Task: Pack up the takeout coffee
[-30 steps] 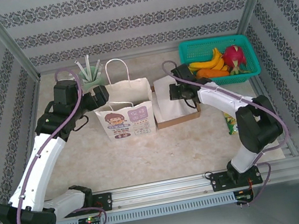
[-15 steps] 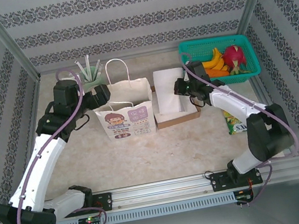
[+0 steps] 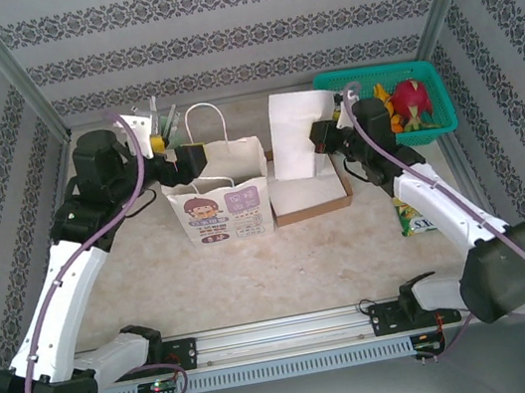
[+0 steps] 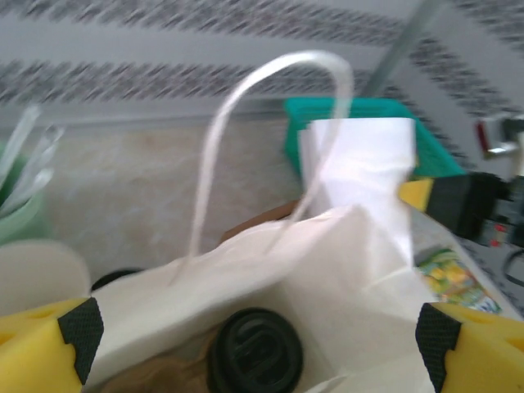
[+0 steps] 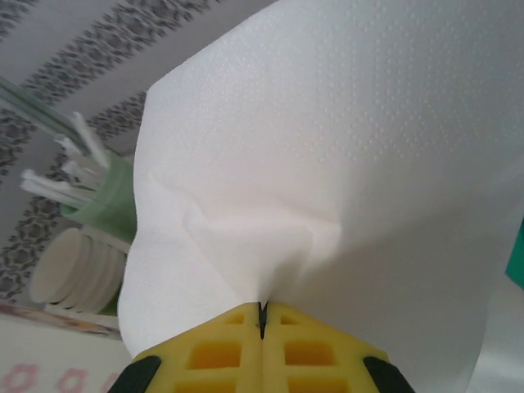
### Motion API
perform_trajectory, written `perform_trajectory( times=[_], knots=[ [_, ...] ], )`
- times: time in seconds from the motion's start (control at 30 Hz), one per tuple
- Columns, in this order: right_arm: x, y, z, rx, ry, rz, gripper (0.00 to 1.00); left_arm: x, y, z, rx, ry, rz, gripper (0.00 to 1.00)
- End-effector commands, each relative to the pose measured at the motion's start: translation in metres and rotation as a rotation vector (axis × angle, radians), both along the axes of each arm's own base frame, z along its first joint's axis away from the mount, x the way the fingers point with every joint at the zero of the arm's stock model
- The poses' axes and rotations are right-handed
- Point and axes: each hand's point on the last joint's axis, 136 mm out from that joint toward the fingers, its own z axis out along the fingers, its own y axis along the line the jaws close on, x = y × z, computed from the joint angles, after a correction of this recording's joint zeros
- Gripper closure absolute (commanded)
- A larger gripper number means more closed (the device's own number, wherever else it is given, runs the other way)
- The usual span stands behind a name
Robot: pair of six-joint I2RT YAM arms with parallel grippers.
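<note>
With the takeout coffee (image 4: 255,356) bagged beneath it, the left gripper (image 4: 257,330) is released; the right gripper (image 5: 262,315) is clenched on a napkin (image 5: 344,147).

We count one paper bag (image 3: 220,202), one lidded coffee (image 4: 255,350), one napkin (image 3: 295,136), one cardboard box (image 3: 313,210), one teal basket (image 3: 392,69), one dragon fruit (image 3: 412,99), one snack packet (image 3: 410,220), one straw holder (image 5: 110,201) and one stack of cups (image 5: 74,270). There are several straws (image 5: 82,135); we cannot count them exactly.

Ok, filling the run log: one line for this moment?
takeout coffee: inside paper bag | left gripper: open, over bag | right gripper: shut on napkin, above cardboard box
</note>
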Motion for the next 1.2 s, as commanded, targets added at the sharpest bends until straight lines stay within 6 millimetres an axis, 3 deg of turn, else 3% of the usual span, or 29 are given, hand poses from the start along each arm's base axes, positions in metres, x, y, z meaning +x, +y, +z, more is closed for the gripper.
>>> perform_trajectory(
  times=[0.0,0.1,0.23,0.37,0.57,0.97,1.17],
  knots=[
    [-0.011,0.011,0.071,-0.011,-0.227,0.083,1.00,-0.009,-0.022,0.052,-0.020,-0.229,-0.173,0.00],
    [-0.022,0.022,0.097,-0.004,-0.303,0.157,1.00,-0.012,-0.034,0.069,-0.056,-0.287,-0.259,0.00],
    [-0.039,0.043,0.126,0.002,-0.389,0.267,1.00,-0.015,-0.057,0.074,-0.067,-0.310,-0.385,0.00],
    [-0.058,0.067,0.147,0.003,-0.464,0.399,1.00,0.003,-0.072,0.067,0.010,-0.307,-0.407,0.00],
    [-0.079,0.093,0.162,-0.016,-0.531,0.579,1.00,0.028,-0.082,0.059,0.119,-0.379,-0.445,0.00],
    [-0.112,0.130,0.153,-0.069,-0.553,0.942,1.00,0.034,-0.088,0.046,0.373,-0.593,-0.586,0.00],
    [-0.109,0.143,0.149,-0.128,-0.610,1.009,1.00,0.025,-0.081,0.041,0.455,-0.684,-0.674,0.00]
  ],
)
